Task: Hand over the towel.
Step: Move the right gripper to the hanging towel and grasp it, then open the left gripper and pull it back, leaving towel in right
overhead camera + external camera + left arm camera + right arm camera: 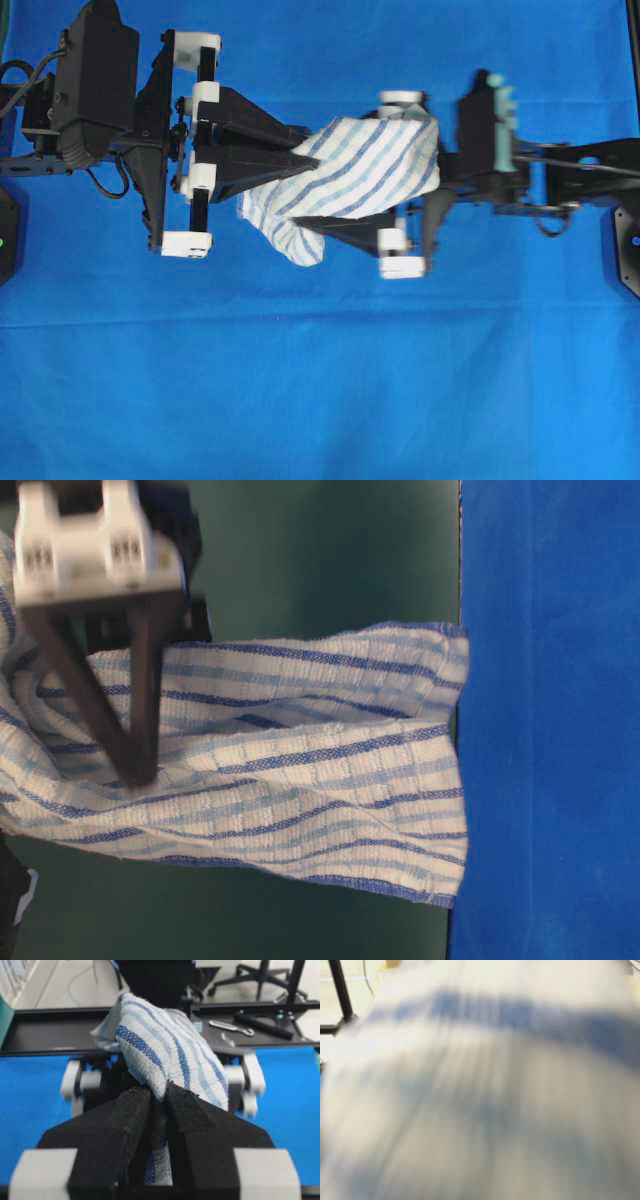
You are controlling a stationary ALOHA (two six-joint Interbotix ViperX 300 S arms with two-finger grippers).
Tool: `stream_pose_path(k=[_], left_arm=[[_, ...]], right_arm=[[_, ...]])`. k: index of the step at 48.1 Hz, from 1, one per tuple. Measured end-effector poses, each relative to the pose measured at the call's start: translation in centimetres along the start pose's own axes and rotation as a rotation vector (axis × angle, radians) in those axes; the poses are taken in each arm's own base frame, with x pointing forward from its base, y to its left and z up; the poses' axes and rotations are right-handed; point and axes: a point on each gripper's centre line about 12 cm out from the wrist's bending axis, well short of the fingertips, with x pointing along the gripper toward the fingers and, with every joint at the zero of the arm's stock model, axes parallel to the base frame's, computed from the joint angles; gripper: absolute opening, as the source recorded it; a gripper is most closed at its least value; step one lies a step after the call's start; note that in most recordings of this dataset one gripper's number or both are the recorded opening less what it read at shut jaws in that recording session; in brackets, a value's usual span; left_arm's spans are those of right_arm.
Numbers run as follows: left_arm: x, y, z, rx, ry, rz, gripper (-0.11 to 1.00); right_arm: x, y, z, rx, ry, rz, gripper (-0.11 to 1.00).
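the small white cloth towel with thin blue-grey stripes (355, 175) hung above the tabletop, suspended between the two arms near the middle of the overhead view. the tabletop was covered by a large plain blue cloth (320, 400).

the left tool (305, 158) was clamped on the towel. in the left wrist view its two black wedge-shaped fingers (125, 1125) stood almost together, with a narrow fold of the towel (165, 1060) pinched between them; the fabric rose from the finger tips in a bunched mound and a strip of it ran back down the gap between the fingers.

the right tool (395, 170) stood at its widest. in the overhead view its white finger mounts lay well apart, one above the towel and one below it, and the towel was draped over and between its fingers. the pictures did not show either finger pressing on the fabric. one black finger (350, 228) showed below the towel's lower edge.

in the table-level view the towel (300, 770) lay in loose overlapping folds, with a dark tapered finger (140, 710) in front of it under a white mount; which arm it belonged to could not be told there.

the right wrist view was filled by blurred striped fabric (480, 1085) close to the lens.
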Motion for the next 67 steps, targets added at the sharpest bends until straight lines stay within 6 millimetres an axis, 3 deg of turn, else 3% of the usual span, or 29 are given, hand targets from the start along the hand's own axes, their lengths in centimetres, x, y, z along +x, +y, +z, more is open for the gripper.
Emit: stream_pose_path(k=[6,18,21,30,46,49,61,63,67], left_arm=[[0.0,0.0,0.0,-0.002,0.0,0.0,0.05],[0.0,-0.1,0.0,-0.001,0.001,-0.001,0.05],[0.0,-0.1,0.0,0.0,0.0,-0.002,0.05],[0.0,-0.1,0.0,-0.001,0.0,-0.001,0.05],[0.0,0.0,0.1,0.0,-0.011,-0.001,0.06],[0.0,0.0,0.1,0.0,-0.011,-0.001,0.15],[-0.5,-0.1,-0.4,-0.014,-0.005,-0.001,0.84],[-1.0,-0.1,-0.6,-0.015,-0.005,-0.001,0.9],[-2.3,-0.1,-0.5,-0.015,-0.017,0.0,0.9]], right_arm=[[1.3,-0.1,-0.2,-0.002,0.011,-0.002,0.72],[1.5,-0.1,-0.1,-0.014,0.012,-0.003,0.67],[1.5,-0.1,-0.2,-0.027,0.021,-0.001,0.54],[1.4,-0.1,-0.5,-0.052,0.051,0.003,0.03],[1.4,-0.1,-0.6,-0.052,0.052,0.003,0.03],[1.4,-0.2,-0.5,-0.052,0.051,0.002,0.03],[1.4,-0.2,-0.6,-0.047,0.063,0.001,0.03],[1.3,-0.2,-0.6,-0.044,0.066,0.0,0.03],[0.8,-0.2,-0.4,-0.044,0.066,0.001,0.03]])
